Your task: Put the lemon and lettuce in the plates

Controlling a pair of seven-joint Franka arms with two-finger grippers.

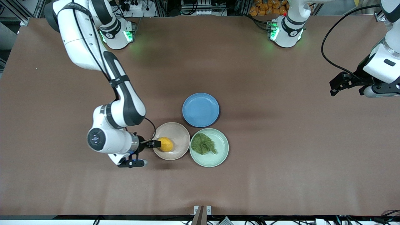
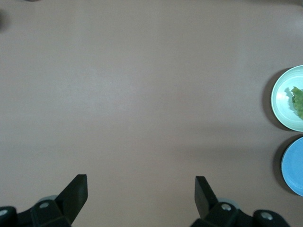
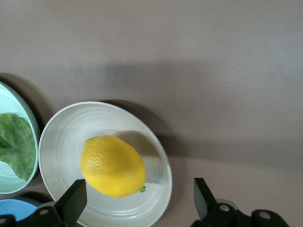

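The yellow lemon point(image 1: 166, 144) point(image 3: 112, 165) lies in the beige-pink plate point(image 1: 179, 131) point(image 3: 61, 142). My right gripper point(image 1: 157, 144) point(image 3: 139, 196) hangs open over that plate's rim toward the right arm's end, and its fingers do not touch the lemon. The dark green lettuce point(image 1: 203, 143) point(image 2: 297, 101) point(image 3: 16, 142) lies in the mint green plate point(image 1: 218, 156) point(image 2: 279, 101) beside the beige one. My left gripper point(image 1: 333, 89) point(image 2: 141, 189) waits open and empty over bare table at the left arm's end.
A blue plate point(image 1: 200, 109) point(image 2: 293, 165) with nothing in it sits just farther from the front camera than the other two plates and nearly touches the mint green one. The brown table point(image 1: 281, 140) stretches wide around the three plates.
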